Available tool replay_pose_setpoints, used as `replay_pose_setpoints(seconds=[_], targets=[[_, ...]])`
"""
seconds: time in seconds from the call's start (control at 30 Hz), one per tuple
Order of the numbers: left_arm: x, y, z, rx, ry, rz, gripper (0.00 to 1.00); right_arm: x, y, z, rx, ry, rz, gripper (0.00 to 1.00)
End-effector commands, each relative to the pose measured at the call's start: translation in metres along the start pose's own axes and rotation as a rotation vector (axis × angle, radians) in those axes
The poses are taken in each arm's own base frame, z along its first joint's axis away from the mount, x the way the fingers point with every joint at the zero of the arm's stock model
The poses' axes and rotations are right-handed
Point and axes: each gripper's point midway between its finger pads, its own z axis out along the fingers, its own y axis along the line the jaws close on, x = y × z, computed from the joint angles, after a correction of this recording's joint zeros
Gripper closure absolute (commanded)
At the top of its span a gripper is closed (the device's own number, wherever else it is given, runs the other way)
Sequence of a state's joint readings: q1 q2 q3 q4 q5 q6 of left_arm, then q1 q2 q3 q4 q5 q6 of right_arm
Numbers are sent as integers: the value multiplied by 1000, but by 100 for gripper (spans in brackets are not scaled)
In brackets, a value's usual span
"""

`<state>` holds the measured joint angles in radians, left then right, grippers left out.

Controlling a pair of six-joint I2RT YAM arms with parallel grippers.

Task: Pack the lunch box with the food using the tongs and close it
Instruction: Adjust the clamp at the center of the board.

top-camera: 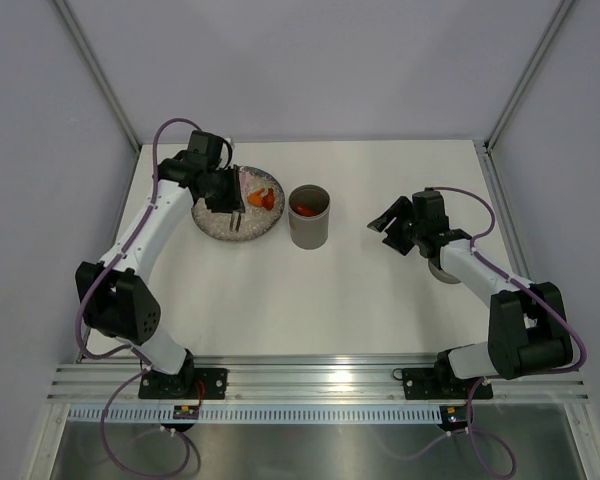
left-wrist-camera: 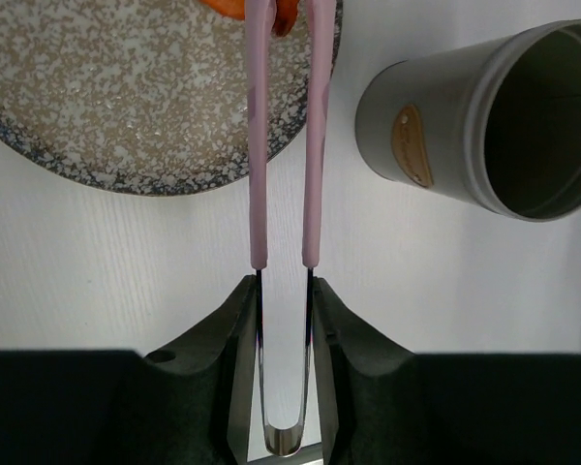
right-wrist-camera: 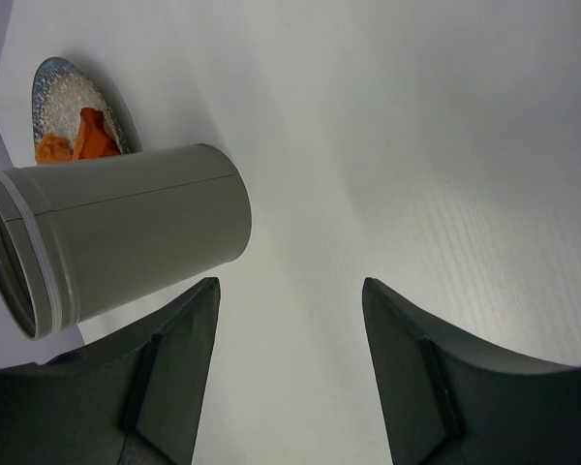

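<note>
Left wrist view: my left gripper (left-wrist-camera: pixel 284 291) clamps slim pale pink tongs (left-wrist-camera: pixel 259 174), tips at orange food (left-wrist-camera: pixel 285 17) on round speckled plate (left-wrist-camera: pixel 107 87); I'd squeeze evenly, lift straight; right gripper (right-wrist-camera: pixel 290 320) apart.

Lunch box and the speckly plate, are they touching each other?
Apart. The left wrist view shows a strip of white table between the lunch box and the rim of the plate.
</note>
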<state>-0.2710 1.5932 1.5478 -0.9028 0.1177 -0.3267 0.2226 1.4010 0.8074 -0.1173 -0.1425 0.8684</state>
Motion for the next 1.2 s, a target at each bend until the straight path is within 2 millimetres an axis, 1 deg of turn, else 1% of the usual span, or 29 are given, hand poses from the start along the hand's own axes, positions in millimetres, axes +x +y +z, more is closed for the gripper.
replay_pose_setpoints(seconds=[0.0,0.03,0.07,0.1,0.2,0.23,0.3,0.33,0.37,0.4,0.43,0.47,0.5,0.53,0.57,0.63,0.67,0.7,0.73,0.77,0.8,0.87,0.9,0.93,1.17], targets=[[1,14,9,-65,14,-42,71,-5,12,-4,-43,-16,-10,31],[2,20,10,-96,15,-44,70,-4,12,-4,-42,-15,-12,31],[3,22,12,-105,20,-43,70,-5,11,-3,-41,-16,-11,31],[8,26,15,-122,33,-45,70,-3,10,-3,-38,-13,-12,31],[18,25,20,-101,42,-54,71,-4,11,-3,-41,-14,-12,31],[31,28,20,-102,56,-57,71,-4,11,-3,-41,-14,-11,31],[42,27,20,-108,58,-54,71,-3,10,-2,-39,-14,-12,31],[56,33,19,-133,62,-50,71,-3,10,-2,-40,-12,-14,31],[66,29,19,-132,68,-45,71,-2,9,-1,-38,-10,-12,31],[70,31,20,-153,45,-36,71,-2,9,-1,-38,-10,-14,31],[78,28,21,-155,43,-29,71,-2,9,-1,-38,-10,-12,31],[98,22,23,-161,60,-4,71,-3,9,-1,-39,-11,-11,31],[101,26,23,-206,43,8,71,-1,9,-1,-41,-7,-12,31],[107,24,25,-219,40,13,72,-2,9,0,-41,-9,-11,31],[119,18,30,-214,44,16,72,-2,9,0,-42,-8,-8,31],[128,16,36,-236,35,14,72,-1,8,1,-43,-4,-8,31],[132,6,40,-228,22,13,72,0,7,1,-40,-2,-7,31],[137,11,45,-269,16,19,72,1,7,1,-40,0,-6,31],[141,9,47,-278,10,22,72,1,7,1,-41,1,-6,31],[139,6,52,-272,-13,9,72,1,7,0,-41,-1,-6,31],[145,10,59,-289,-8,11,72,1,7,0,-42,0,-7,31],[149,5,69,-276,-21,-9,72,1,8,-1,-43,-3,-9,31],[155,9,74,-295,-19,-10,72,1,7,-1,-43,-2,-8,31],[156,5,77,-289,-31,-21,72,1,6,-1,-39,-1,-7,31],[175,6,96,-314,2,-32,69,2,6,-1,-38,-1,-6,31]])
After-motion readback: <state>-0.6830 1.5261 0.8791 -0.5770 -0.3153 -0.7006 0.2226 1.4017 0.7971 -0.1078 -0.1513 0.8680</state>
